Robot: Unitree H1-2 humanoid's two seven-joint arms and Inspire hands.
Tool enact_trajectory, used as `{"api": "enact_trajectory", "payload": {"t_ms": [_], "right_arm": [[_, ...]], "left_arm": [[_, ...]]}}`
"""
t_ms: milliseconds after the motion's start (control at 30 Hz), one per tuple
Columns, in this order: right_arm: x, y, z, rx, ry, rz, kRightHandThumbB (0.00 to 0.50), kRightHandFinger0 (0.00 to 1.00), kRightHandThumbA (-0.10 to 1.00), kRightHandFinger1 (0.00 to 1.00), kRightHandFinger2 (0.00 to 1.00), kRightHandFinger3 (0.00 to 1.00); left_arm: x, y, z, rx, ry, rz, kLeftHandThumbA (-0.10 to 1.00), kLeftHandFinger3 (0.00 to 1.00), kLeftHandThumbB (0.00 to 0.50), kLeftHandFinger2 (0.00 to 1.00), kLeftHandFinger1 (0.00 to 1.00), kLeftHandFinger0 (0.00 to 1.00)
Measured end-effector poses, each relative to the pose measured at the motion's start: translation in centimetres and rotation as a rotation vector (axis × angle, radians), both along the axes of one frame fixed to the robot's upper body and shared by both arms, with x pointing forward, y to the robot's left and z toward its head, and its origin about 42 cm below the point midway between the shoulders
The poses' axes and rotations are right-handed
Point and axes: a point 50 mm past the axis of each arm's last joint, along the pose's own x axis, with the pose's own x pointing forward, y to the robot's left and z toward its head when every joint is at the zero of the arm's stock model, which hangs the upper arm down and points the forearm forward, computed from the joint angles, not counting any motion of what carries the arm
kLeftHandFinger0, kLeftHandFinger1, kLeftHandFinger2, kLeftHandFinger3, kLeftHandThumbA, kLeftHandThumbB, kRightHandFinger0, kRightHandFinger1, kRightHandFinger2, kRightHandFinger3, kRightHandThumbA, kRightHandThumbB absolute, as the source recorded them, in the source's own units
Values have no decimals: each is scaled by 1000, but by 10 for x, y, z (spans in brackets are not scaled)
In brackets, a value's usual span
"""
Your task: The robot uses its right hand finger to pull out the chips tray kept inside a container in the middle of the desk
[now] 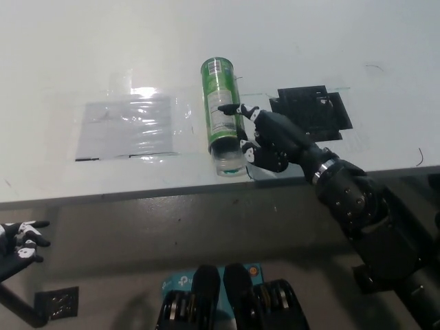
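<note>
Green can (223,113) lies on its side on the tabletop (82,48), open clear end toward me, just left of my right hand (273,141). The fingers (231,108) are spread: one stretched out and resting across the can's label, the rest loosely curled beside the can's mouth, holding nothing. The clear tray (228,159) shows at that mouth, only its end visible; I judge it not yet drawn out.

Step in hand: approach, lining a finger up with the opening.

Next move, as I see it: drop one fingertip into the mouth, hook the tray's edge, drag toward me without rolling the can.

Left hand (19,242) rests low, well away, fingers apart.
</note>
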Motion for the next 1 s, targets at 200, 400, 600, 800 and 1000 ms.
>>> {"api": "enact_trajectory", "payload": {"t_ms": [200, 400, 600, 800, 1000], "right_arm": [[0, -1, -4, -8, 4, -1, 232, 0, -100, 0, 854, 879], [-4, 6, -20, -18, 34, 3, 256, 0, -100, 0, 792, 844], [-6, 15, -25, -6, 33, 14, 264, 0, -100, 0, 801, 840], [-6, 17, -35, -20, 43, 18, 274, 0, -100, 0, 789, 856], [-7, 10, -42, -51, 41, 8, 275, 0, -100, 0, 701, 850]], "left_arm": [[4, 1, 8, 14, -20, -7, 138, 1000, 0, 843, 697, 604], [6, 1, 11, 18, -28, -9, 163, 1000, 0, 829, 687, 588], [9, 0, 14, 18, -37, -11, 144, 1000, 0, 829, 684, 590], [11, 0, 16, 19, -43, -13, 153, 998, 0, 827, 689, 598], [13, 1, 20, 25, -51, -18, 153, 983, 0, 826, 694, 599]]}}
